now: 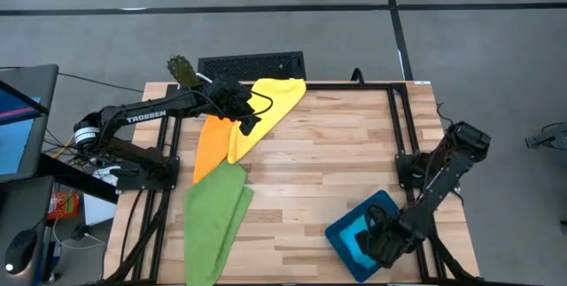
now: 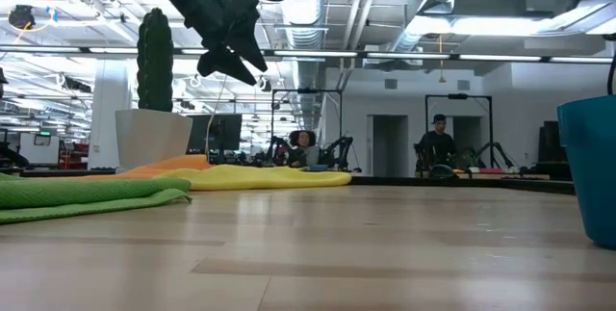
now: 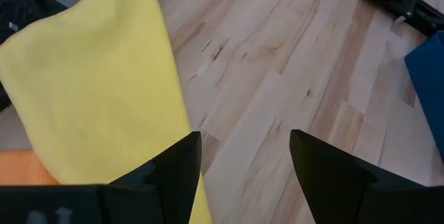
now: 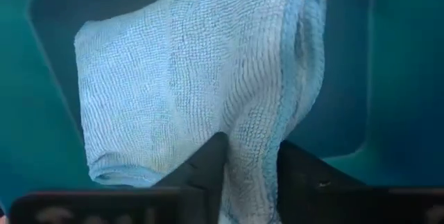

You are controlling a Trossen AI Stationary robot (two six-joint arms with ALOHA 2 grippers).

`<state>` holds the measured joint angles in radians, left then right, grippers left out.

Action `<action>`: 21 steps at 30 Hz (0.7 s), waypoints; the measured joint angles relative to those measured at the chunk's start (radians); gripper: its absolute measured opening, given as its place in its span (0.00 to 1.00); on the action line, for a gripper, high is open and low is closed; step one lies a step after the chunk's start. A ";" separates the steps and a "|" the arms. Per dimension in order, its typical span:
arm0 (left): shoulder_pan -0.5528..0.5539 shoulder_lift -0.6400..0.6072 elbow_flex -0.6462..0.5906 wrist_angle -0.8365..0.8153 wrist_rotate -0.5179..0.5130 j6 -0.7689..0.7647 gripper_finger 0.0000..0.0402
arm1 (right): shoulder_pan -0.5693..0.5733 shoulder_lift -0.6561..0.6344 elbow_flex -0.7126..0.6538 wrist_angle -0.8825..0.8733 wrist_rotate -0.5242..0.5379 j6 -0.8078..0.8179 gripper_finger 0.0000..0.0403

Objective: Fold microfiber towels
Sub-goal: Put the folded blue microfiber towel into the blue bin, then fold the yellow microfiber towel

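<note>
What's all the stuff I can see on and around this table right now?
yellow towel: one, yellow, far left part of the table, lapping over the orange one
orange towel: one, orange, under the yellow towel's edge
green towel: one, green, near left, folded
light blue towel: one, light blue, folded inside the tray
tray: one, dark teal, near right
table: one, pale wood
left gripper: open, above the yellow towel
right gripper: over the tray, fingers either side of the blue towel
</note>
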<state>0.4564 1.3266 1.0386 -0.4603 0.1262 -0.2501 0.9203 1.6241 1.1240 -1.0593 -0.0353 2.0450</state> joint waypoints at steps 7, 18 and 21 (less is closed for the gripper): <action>0.000 0.000 0.000 0.003 -0.004 0.012 0.53 | -0.018 -0.018 0.000 -0.128 -0.065 -0.008 0.64; 0.096 -0.087 0.072 -0.149 0.129 0.049 0.53 | -0.202 -0.252 0.000 -0.219 0.206 -0.071 0.68; 0.136 -0.126 0.119 -0.307 0.098 0.118 0.53 | -0.357 -0.313 0.000 -0.207 0.318 -0.261 0.68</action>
<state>0.5920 1.2002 1.1573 -0.7668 0.2246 -0.1320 0.5629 1.3109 1.1244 -1.2664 0.2824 1.7844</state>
